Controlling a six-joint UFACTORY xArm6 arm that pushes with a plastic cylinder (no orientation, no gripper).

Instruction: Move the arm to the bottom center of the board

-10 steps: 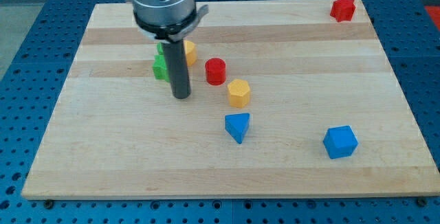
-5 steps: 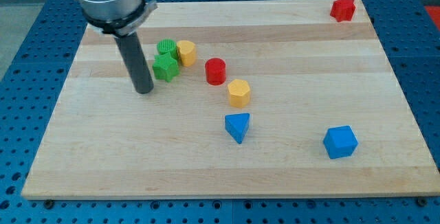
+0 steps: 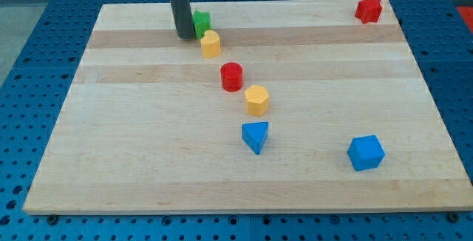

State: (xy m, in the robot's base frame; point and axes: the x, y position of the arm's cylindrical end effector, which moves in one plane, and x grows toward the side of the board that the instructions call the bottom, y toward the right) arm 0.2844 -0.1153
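Note:
My dark rod comes down from the view's top, and my tip (image 3: 183, 37) rests on the wooden board (image 3: 111, 160) near its top edge, left of centre. A green block (image 3: 202, 24) touches the rod's right side and is partly hidden by it. A yellow heart-shaped block lies just right of and below my tip. A red cylinder (image 3: 232, 76), a yellow hexagonal block (image 3: 256, 100) and a blue triangular block (image 3: 255, 136) run in a line down towards the view's bottom right.
A blue cube (image 3: 366, 152) lies at the lower right of the board. A red block (image 3: 367, 9) sits in the top right corner. A blue perforated table (image 3: 29, 63) surrounds the board.
My tip has moved left and then up to the board's top edge. The green blocks and the yellow heart-shaped block have shifted up and right; only one green block shows now.

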